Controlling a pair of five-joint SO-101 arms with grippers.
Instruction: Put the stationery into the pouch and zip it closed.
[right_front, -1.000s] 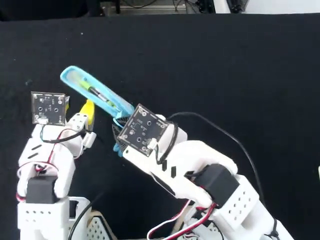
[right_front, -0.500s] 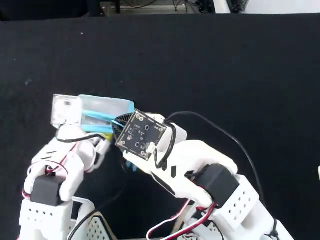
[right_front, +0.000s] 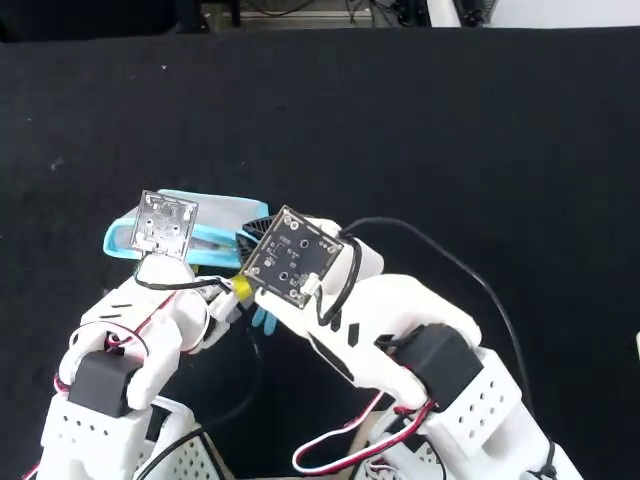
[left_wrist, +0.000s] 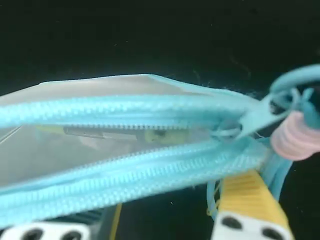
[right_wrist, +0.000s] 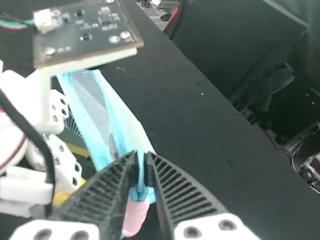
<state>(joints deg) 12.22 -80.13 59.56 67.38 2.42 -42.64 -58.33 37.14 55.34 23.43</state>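
Pouch (left_wrist: 125, 85) translucent, light-blue zip (left_wrist: 125, 107) gaping, stationery (left_wrist: 160, 135) visible inside. Right gripper (right_wrist: 140, 162) pinched tight on zip pull (right_wrist: 139, 182). Left gripper (right_front: 228, 292): hold cannot be told.

The translucent light-blue zip pouch (right_front: 225, 212) has swung from a steep slant to lie nearly level across the black bench (right_front: 450, 130). The left arm (right_front: 150, 320) has moved in toward the right arm (right_front: 400, 320), and its wrist camera board (right_front: 166, 225) is now above the pouch.

Even overhead light — the black table (right_front: 480, 130) swallows shadows, white arms (right_front: 400, 320) shine; the high view's upper right corner blows out. The pouch (left_wrist: 100, 107) glows against darkness.
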